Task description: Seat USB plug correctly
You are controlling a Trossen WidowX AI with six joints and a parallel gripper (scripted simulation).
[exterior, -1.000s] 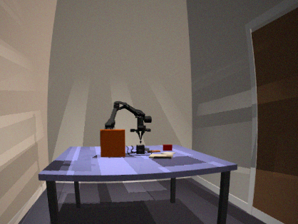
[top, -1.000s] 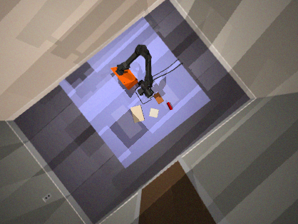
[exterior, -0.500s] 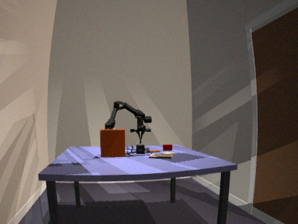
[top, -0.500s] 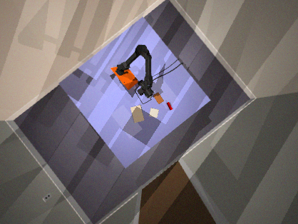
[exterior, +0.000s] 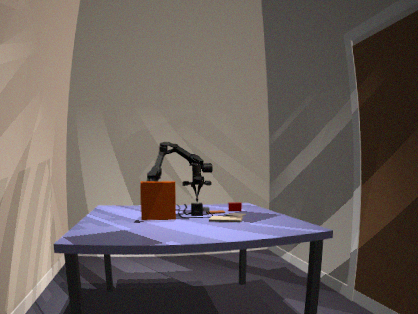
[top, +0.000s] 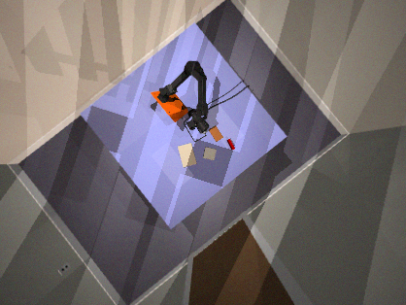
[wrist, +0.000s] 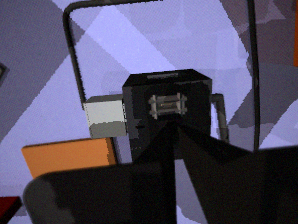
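Not grasped in clenched gripper: USB plug, beside power cube, nearer desk's far edge than front edge, well in from front corners. Full seating not seen at socket; orientation unreadable. Remaining: grasp, align, seat, release, withdraw.

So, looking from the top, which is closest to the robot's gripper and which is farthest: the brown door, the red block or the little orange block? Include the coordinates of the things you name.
1. Little orange block (top: 216, 134) (exterior: 217, 212) (wrist: 70, 157): just right of the gripper (top: 197, 127) (exterior: 197, 200) (wrist: 173, 133).
2. Red block (top: 231, 144) (exterior: 235, 206) (wrist: 7, 209): farther right, a bit lower.
3. Brown door (top: 238, 267) (exterior: 390, 150): bottom of the picture, past the table (top: 155, 199) (exterior: 200, 240).
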